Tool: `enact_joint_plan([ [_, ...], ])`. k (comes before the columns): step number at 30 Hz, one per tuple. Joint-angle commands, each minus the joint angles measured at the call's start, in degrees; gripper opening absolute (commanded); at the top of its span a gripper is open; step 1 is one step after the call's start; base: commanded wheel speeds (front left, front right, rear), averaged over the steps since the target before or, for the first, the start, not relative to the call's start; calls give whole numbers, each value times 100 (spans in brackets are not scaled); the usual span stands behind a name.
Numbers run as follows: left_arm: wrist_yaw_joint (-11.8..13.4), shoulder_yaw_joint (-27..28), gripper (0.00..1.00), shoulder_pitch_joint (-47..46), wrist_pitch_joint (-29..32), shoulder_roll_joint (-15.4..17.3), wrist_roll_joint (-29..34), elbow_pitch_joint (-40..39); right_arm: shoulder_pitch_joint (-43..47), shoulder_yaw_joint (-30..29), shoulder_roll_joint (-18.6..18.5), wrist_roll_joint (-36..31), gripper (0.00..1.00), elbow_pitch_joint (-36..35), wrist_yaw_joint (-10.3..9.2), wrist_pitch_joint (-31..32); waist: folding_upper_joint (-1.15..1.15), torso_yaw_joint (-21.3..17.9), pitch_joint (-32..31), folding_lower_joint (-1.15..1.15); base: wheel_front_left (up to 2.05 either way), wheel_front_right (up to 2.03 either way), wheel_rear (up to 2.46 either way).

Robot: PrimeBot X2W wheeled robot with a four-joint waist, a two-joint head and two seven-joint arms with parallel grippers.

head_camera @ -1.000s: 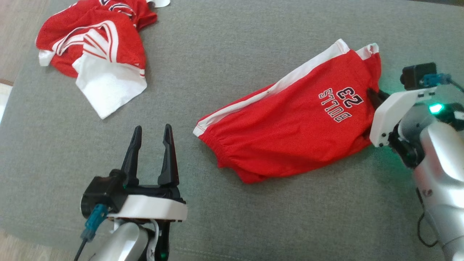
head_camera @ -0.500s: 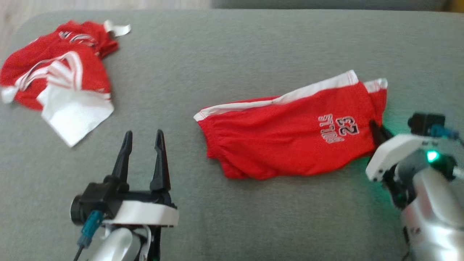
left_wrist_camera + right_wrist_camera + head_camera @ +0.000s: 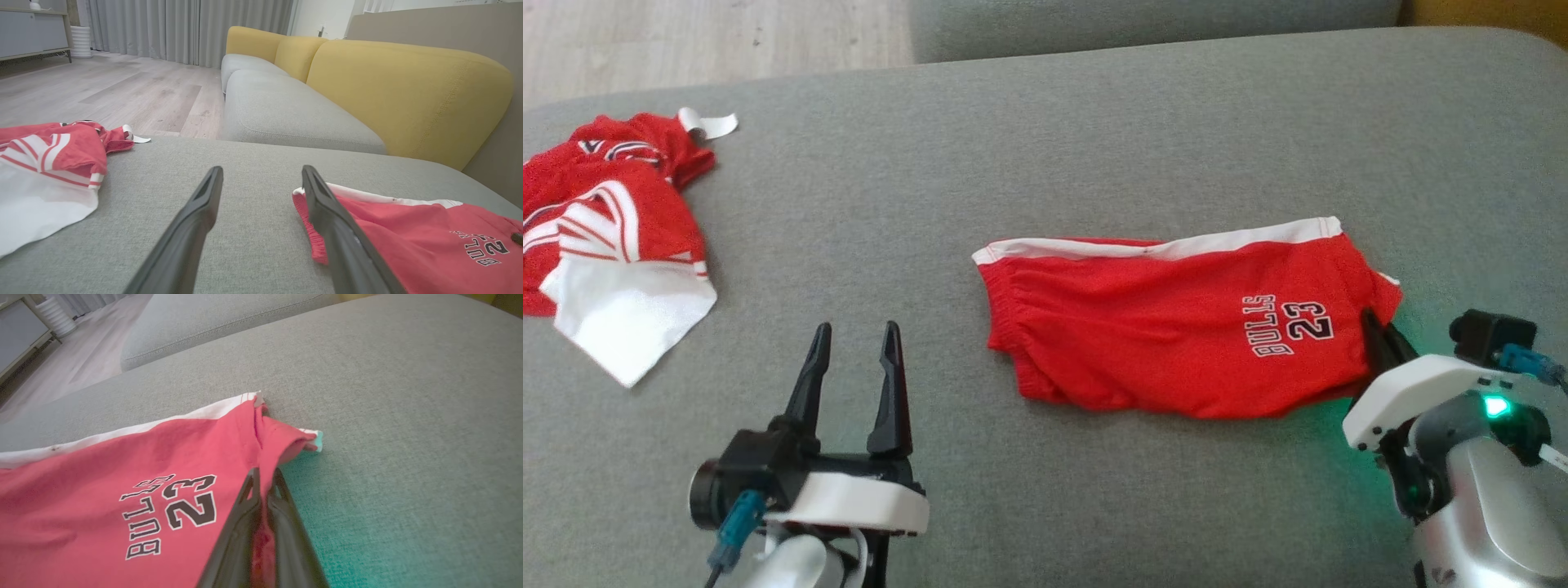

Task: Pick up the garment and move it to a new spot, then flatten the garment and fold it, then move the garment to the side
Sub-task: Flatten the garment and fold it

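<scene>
One: Both your tools are over the grey cushion. Your right tool is clenched on the leg hem of the red Bulls shorts. Its wrist camera shows red cloth caught between the two dark fingers.

Two: Your left tool is released, jaws wide and holding nothing. It hovers near the elastic waistband but is not touching it.

One: The shorts lie right of the cushion's middle, print up, with the white side stripe along the far edge. They are well apart from the crumpled red-and-white jersey at the far left.

Two: They look smoothed out and doubled leg on leg. I judge you are in the flatten-and-fold step, and the shorts are not yet set aside.

One: Agreed. Next you need no second hold, so leave your left tool open and empty. With your right tool alone, you can carry the hem end over toward the waistband.

Two: Keep that carry low, because thin cloth like this probably bunches if it drags on the cushion.

One: Also watch the white-edged corner poking out beyond your right tool. I cannot tell whether both layers are in that pinch, so a loose under-layer may trail behind.
</scene>
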Motion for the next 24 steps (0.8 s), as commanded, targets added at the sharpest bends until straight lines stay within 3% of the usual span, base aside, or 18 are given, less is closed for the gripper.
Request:
enact_joint_plan([
  [1,5,157,100,-148,-10,95,14,-112,-71,66,46,-51,0,-260,43,0,0,60,-5,0,0,0,0],
  [9,-1,143,100,-95,-44,8,-33,-55,-317,226,89,-276,0,-760,43,185,0,417,-86,0,0,0,0],
  [17,-55,134,100,-98,-91,-102,-50,-1,-928,1508,101,364,0,-1212,43,503,0,760,-165,0,0,0,0],
  [24,-180,90,100,-155,-120,-225,-72,88,-1146,2592,102,837,0,-966,43,585,0,1088,-112,0,0,0,0],
])
